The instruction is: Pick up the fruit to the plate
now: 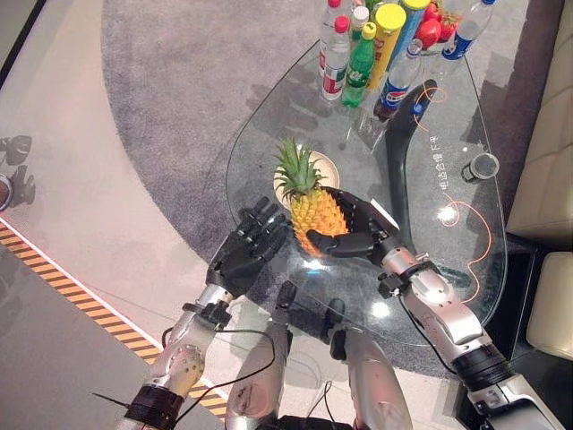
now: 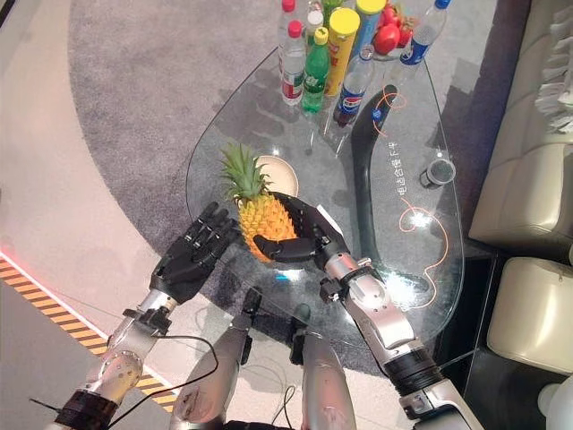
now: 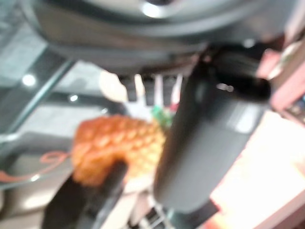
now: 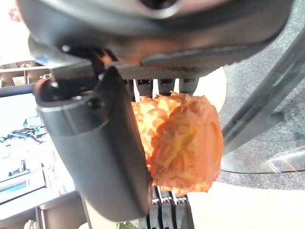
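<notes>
A: Reading the left eye view first, what do you have?

B: I see a pineapple [image 1: 315, 213] over the near part of the glass table [image 1: 269, 107]. The right hand [image 1: 358, 228] cups it from the right, thumb curled across its near side, fingers wrapped behind. The left hand [image 1: 249, 246] sits just beside the fruit on its left, fingers straight and close together, tips at or near the skin. I cannot tell whether they touch. The plate [image 1: 331, 166] lies just behind the pineapple, partly covered by the leafy crown.

A: Far end of the table?

B: Bottles [image 1: 358, 54] stand grouped there, with red fruit [image 1: 430, 31] behind them. A small clear glass [image 1: 483, 166] stands alone near the right edge.

A: Right eye view?

B: Same layout. The pineapple stands roughly upright, crown leaning away from me toward the plate. A beige sofa [image 2: 528, 179] borders the table on the right, and grey carpet [image 2: 134, 107] lies beneath the glass.

A: Left wrist view?

B: I see the left thumb [image 3: 209, 143] large in front, the pineapple past it, and the left fingers [image 3: 157, 88] straight, not closed on the fruit.

A: Right wrist view?

B: The right thumb [image 4: 109, 157] presses along one side of the pineapple, and the fingers [image 4: 169, 212] reach round the other. The hand is clamped on the fruit. The plate shows pale behind it.
</notes>
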Controlling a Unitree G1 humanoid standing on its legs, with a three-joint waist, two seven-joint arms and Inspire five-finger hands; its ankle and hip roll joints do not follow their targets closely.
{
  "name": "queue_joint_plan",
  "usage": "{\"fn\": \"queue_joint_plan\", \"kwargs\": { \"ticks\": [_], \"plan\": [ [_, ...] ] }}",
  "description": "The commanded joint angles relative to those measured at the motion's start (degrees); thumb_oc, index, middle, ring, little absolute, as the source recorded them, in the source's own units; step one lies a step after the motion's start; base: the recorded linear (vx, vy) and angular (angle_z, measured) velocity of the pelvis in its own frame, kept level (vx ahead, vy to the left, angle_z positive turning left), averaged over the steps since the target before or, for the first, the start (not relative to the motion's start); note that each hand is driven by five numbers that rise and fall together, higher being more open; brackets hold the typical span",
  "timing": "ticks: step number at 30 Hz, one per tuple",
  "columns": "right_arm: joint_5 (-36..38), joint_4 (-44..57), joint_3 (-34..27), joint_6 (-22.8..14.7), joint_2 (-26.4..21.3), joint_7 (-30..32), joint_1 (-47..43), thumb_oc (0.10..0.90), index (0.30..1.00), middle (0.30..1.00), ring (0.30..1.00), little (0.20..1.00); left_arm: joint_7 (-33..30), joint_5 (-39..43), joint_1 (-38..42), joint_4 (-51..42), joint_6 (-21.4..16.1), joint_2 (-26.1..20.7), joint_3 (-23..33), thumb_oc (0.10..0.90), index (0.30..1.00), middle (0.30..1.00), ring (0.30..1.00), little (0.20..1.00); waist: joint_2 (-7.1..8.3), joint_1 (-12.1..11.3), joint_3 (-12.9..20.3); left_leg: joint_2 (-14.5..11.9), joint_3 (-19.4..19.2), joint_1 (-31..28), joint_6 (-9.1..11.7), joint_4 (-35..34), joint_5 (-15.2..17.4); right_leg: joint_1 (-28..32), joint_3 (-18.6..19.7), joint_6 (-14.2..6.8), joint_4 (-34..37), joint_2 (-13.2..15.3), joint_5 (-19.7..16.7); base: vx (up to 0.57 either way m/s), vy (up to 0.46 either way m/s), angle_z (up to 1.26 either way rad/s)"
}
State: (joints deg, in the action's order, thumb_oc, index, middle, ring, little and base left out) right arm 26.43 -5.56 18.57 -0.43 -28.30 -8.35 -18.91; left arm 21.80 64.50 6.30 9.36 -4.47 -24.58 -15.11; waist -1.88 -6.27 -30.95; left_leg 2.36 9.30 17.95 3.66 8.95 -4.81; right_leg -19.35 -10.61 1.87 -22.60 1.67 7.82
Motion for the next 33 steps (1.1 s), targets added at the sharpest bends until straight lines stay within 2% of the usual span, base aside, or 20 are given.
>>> {"fn": "queue_joint_plan", "kwargs": {
  "ticks": [1,8,13,16,25,33],
  "plan": [
    [1.23,13.59,1.25,-6.9,-1.34,-5.65,-3.69,0.1,0.3,0.3,0.3,0.2,2.5,1.43,0.88,-9.03,-2.66,-1.61,0.94,0.8,0.9,0.9,0.9,0.9,1.25,1.83,1.87,2.5,-2.33,-0.12,-1.67,6.48,3.96,5.97,1.47,-2.43,8.03,-0.31,-4.64,0.0,0.0,0.0],
    [-2.6,15.97,6.39,-4.1,-4.89,-11.54,-5.99,0.1,0.3,0.3,0.3,0.2,2.51,5.17,1.99,-9.82,-2.8,-2.88,-0.25,0.8,0.9,0.9,0.9,0.9,1.56,2.05,1.32,2.43,-2.77,0.15,-1.75,6.64,3.91,5.33,2.53,-2.73,8.01,-0.42,-5.02,0.0,0.0,0.0],
    [-2.86,18.84,10.64,-2.62,-6.5,-19.99,-7.56,0.1,0.3,0.3,0.3,0.2,1.23,6.98,2.75,-11.3,-3.86,-2.75,-1.27,0.8,0.9,0.9,0.9,0.9,1.86,1.91,1.16,2.51,-2.86,0.13,-1.99,6.0,3.71,5.23,3.11,-3.08,8.58,-0.34,-5.31,0.0,0.0,0.0],
    [-3.53,19.48,13.7,-0.49,-6.75,-23.51,-8.88,0.1,0.3,0.3,0.3,0.2,0.91,9.76,3.55,-11.73,-5.12,-2.38,-1.87,0.8,0.9,0.9,0.9,0.9,2.03,1.73,1.16,2.7,-2.57,0.16,-1.97,6.13,3.77,5.11,3.51,-3.26,8.6,-0.23,-5.47,0.0,0.0,0.0],
    [-5.22,17.38,15.87,0.72,-5.99,-22.24,-9.05,0.1,0.3,0.3,0.3,0.2,4.47,18.5,3.44,-15.63,-5.15,-0.26,0.17,0.8,0.9,0.9,0.9,0.9,2.26,1.04,1.16,2.88,-2.16,-0.02,-2.11,5.58,3.93,5.17,3.83,-3.41,9.12,-0.13,-5.51,0.0,0.0,0.0],
    [-4.67,18.99,16.05,0.34,-3.84,-25.36,-9.67,0.1,0.3,0.3,0.3,0.2,1.2,16.05,3.82,-17.08,-3.75,1.92,-0.37,0.8,0.9,0.9,0.9,0.9,2.48,0.79,1.16,3.15,-1.56,0.07,-2.22,5.72,4.18,4.87,3.9,-3.34,8.87,-0.22,-5.49,0.0,0.0,0.0]
  ]
}}
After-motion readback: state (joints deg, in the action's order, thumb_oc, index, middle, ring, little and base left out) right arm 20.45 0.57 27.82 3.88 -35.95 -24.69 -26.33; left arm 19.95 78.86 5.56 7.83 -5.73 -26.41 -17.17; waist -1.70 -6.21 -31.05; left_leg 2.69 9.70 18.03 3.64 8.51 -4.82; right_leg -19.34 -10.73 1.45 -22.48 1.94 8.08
